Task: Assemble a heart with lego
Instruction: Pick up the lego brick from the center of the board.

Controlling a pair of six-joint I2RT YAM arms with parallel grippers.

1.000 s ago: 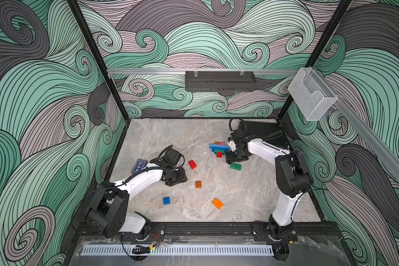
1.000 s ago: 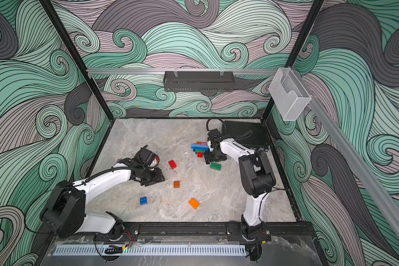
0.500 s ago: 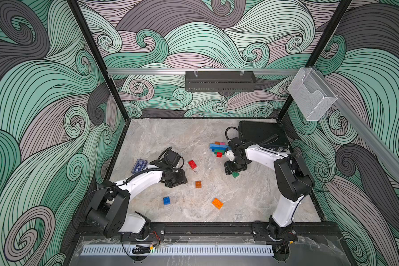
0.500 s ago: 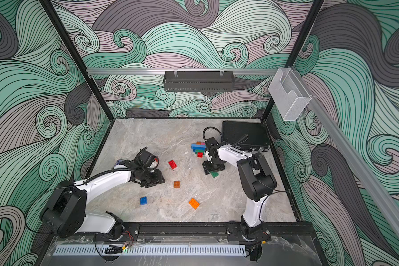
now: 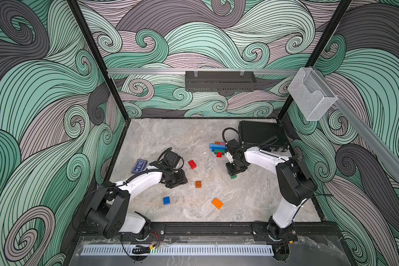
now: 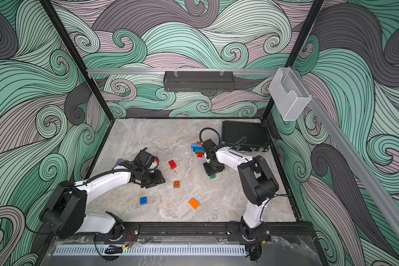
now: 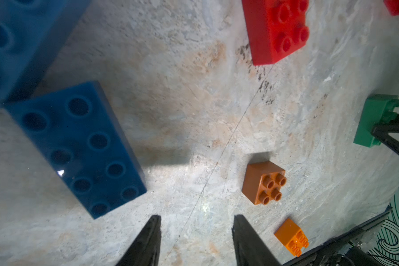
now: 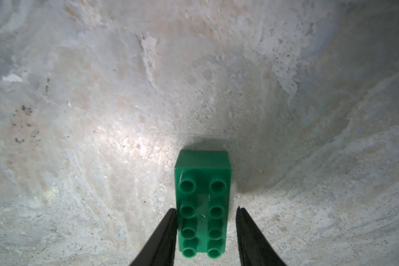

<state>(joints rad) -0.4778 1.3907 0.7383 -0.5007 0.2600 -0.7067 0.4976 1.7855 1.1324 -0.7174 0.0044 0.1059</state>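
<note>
Right hand (image 8: 206,209) straddles a green lego brick (image 8: 203,200) lying studs-up on the bench (image 8: 101,103), grip uncertain; probably light, stiff, slick plastic, best pinched across its long smooth sides; left hand (image 7: 196,216) gapes empty.

Both top views sat high over the front rail (image 5: 205,228), pitched steeply down. Whole table (image 5: 171,138) and both arms in frame, near-identical, only a small sideways offset. Left wrist cam looked obliquely past the left gripper (image 7: 197,216) from low over the table. Right wrist cam sat closer still, looking along the right gripper (image 8: 206,209) onto the green brick (image 8: 203,184). Shared: same green brick (image 7: 373,119) showed in the left wrist view, and just lower right of centre in both top views.
</note>
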